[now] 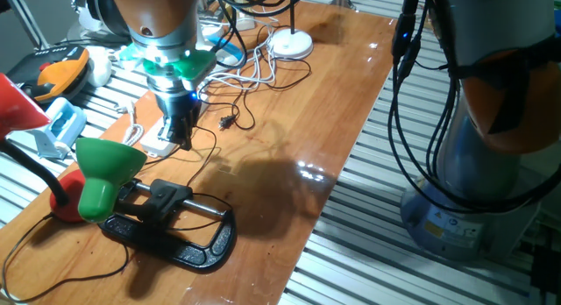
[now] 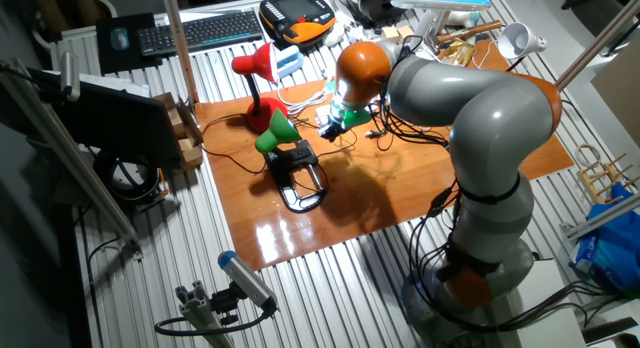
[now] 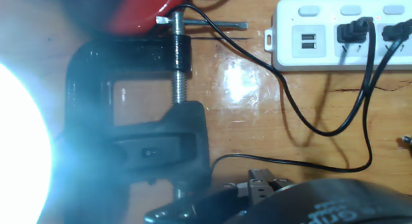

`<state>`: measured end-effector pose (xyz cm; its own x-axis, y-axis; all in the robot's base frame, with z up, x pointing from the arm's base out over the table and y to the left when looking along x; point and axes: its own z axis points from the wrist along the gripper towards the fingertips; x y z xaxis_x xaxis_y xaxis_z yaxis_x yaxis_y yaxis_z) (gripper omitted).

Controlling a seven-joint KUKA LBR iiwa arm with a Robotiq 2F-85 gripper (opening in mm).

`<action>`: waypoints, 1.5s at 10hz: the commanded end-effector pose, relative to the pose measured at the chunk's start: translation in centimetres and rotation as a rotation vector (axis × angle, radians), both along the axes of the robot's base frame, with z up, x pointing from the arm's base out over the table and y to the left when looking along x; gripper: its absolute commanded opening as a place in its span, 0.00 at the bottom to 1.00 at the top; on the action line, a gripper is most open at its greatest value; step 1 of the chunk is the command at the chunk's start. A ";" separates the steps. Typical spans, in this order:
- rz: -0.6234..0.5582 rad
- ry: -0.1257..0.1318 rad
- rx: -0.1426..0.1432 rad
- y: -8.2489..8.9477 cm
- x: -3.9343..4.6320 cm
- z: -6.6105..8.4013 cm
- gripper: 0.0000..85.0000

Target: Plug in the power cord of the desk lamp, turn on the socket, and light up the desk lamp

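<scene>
Socket (image 3: 341,32) with two black plugs, no legible writing

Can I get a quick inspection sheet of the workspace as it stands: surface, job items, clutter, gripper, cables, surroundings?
Surface: glossy wooden table, glare patches.
Job's things: white power strip with two black plugs seated; green lamp on a black clamp; the hand view is washed out by bright light at left, so the lamp looks lit.
Clutter: red lamp, white round base, loose black plug.
Gripper: gripper low over the power strip; open or shut cannot be told.
Cables: black cords loop across the table; white cables tangled behind.
Surroundings: keyboard, orange pendant, slatted metal bench.
</scene>
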<state>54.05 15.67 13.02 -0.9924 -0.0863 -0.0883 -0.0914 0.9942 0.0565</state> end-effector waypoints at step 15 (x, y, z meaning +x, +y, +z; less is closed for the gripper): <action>0.039 0.048 -0.020 -2.5 0.82 2.1 0.00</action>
<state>54.97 13.85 14.87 -0.9913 -0.1259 -0.0377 -0.1275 0.9910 0.0419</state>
